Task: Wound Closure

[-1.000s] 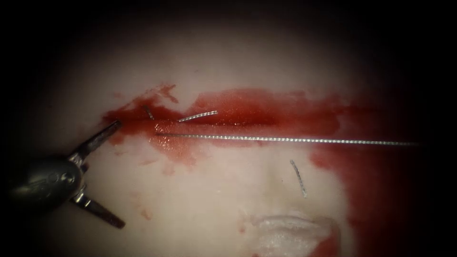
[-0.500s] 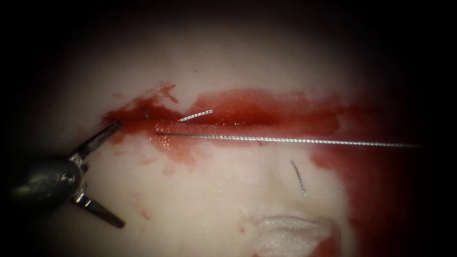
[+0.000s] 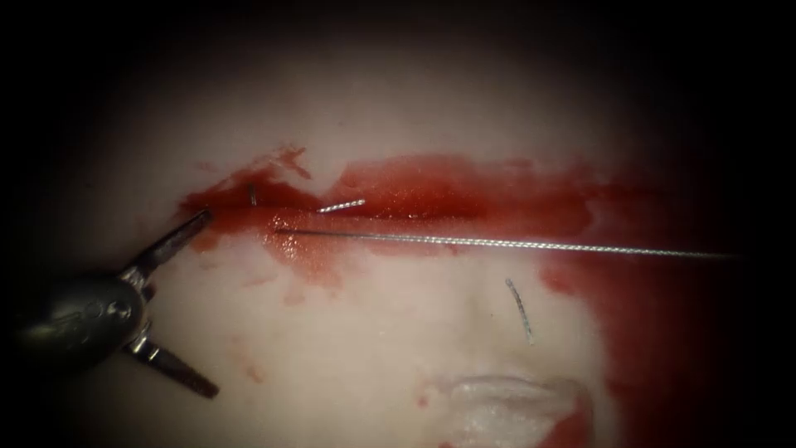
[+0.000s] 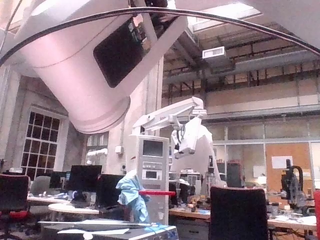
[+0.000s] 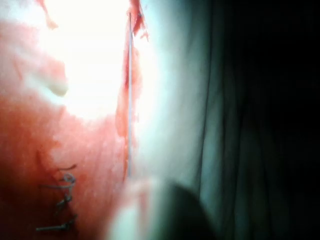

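Spread wide apart, the two jaws of the left tool (image 3: 184, 303) grip nothing; the upper jaw's tip rests at the left end of the cut (image 3: 390, 217) in the tissue (image 3: 356, 332), touching the red fluid (image 3: 431, 187) there. A taut thread (image 3: 514, 244) leaves the tissue just right of that tip and runs straight along the cut toward the tissue's right edge. Two short thread ends lie in the cut; a cut piece (image 3: 521, 310) lies on the tissue's near part. The right wrist view shows tied stitches (image 5: 62, 200) beside the thread.
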You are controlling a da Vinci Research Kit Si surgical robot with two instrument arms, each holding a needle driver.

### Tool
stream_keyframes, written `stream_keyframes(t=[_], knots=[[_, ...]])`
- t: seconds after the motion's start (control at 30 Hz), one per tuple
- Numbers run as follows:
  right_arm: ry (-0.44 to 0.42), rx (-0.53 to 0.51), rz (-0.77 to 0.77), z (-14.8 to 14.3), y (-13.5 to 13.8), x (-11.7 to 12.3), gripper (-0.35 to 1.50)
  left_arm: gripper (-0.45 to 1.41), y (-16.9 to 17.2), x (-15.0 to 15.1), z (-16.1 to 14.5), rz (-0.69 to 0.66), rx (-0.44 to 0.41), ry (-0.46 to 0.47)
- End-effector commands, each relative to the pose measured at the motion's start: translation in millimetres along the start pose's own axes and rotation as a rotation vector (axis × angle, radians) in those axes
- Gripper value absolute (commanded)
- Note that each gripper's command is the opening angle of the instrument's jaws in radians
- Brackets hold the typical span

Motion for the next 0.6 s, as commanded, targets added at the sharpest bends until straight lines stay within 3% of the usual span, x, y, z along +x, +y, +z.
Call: stream_keyframes(t=[0.03,0.4,0.43,0.47,0.5,0.53,0.57,0.6], knots=[[0.004,-0.004,0.003,0.1,0.4,1.6,-0.35,1.01,1.2,-0.9,0.1,-0.006,-0.019,-0.001],[0.005,-0.007,0.033,0.0,-1.4,4.2,-0.35,0.98,4.0,-0.8,-1.5,-0.076,-0.117,0.026],[0.009,-0.006,0.037,-0.1,-1.6,4.5,-0.15,0.98,4.1,-0.7,-1.5,-0.077,-0.119,0.026],[0.009,-0.006,0.037,-0.1,-1.6,4.5,-0.15,0.98,4.1,-0.7,-1.5,-0.077,-0.119,0.026],[0.022,-0.001,0.051,-0.2,-2.0,5.1,0.57,0.98,4.3,-0.6,-1.5,-0.080,-0.124,0.028],[0.022,-0.001,0.051,-0.2,-2.0,5.1,0.57,0.98,4.3,-0.6,-1.5,-0.080,-0.124,0.028],[0.032,0.004,0.061,-0.5,-2.3,5.5,0.91,0.98,4.3,-0.5,-1.4,-0.081,-0.127,0.029],[0.044,0.012,0.074,-0.7,-2.3,5.9,1.06,0.96,4.4,-0.5,-1.4,-0.094,-0.131,0.029]])
